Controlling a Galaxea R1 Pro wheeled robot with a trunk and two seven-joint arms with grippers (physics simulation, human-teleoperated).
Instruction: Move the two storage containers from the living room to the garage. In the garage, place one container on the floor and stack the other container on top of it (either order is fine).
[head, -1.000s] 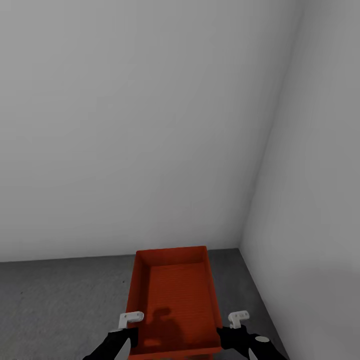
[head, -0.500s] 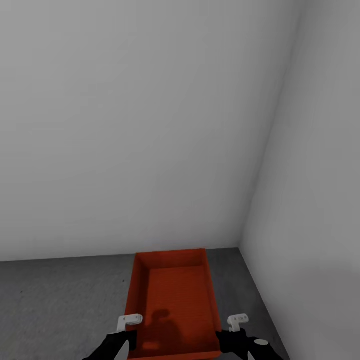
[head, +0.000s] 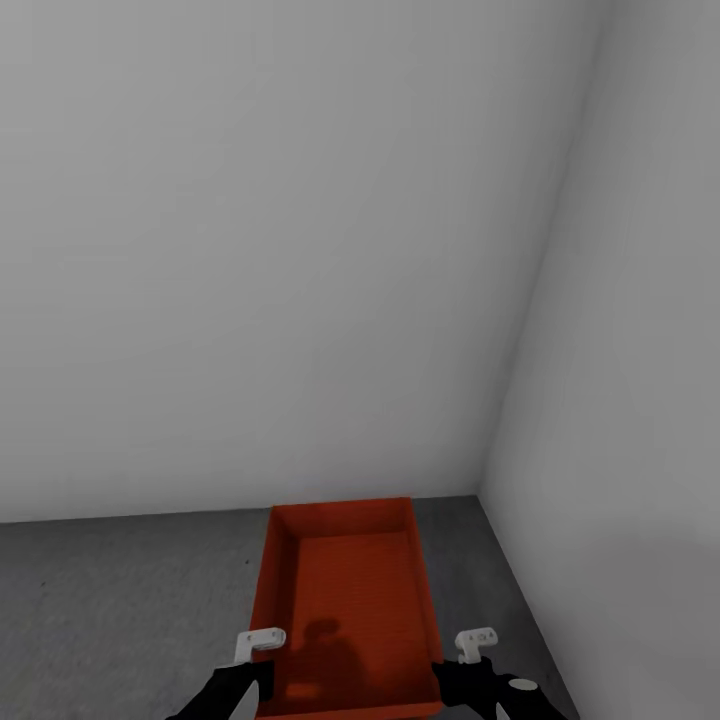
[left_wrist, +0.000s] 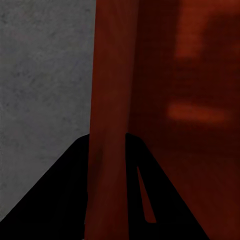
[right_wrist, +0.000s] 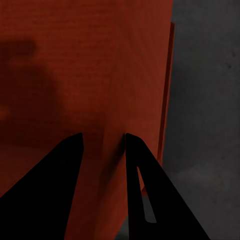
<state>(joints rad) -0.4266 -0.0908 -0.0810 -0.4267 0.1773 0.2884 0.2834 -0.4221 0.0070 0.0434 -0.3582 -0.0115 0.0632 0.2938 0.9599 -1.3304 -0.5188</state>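
Holding the storage container (head: 345, 600) by its left long wall, you have it square in front of you, its long axis running from near to far, toward the corner where the pale back wall (head: 280, 260) meets the right wall (head: 640, 400). The left gripper (head: 257, 650) sits on the left wall near the near end, the right gripper (head: 470, 650) just inside the right wall opposite it, so both arms are about equally close and neither has the better reach.

In the left wrist view the left gripper (left_wrist: 107, 145) has its jaws narrow, straddling the thin orange wall, one black finger on each side. The right wrist view shows otherwise for the right gripper (right_wrist: 104, 142): jaws apart, both fingers inside the right wall's rim, the bin's inside to one side and grey concrete to the other.

The floor (head: 120, 600) under and around the bin is the dark speckled kind, so I judge you are already in the garage. In the right wrist view a second orange edge (right_wrist: 166, 100) shows just outside the right wall; it may be the other bin underneath, or part of this one, and I cannot tell which. Whether the bin is resting or hanging a little above is likewise not clear.

What the next move turns on is plain: only the left jaws straddle a wall from above, so the way off is upward.
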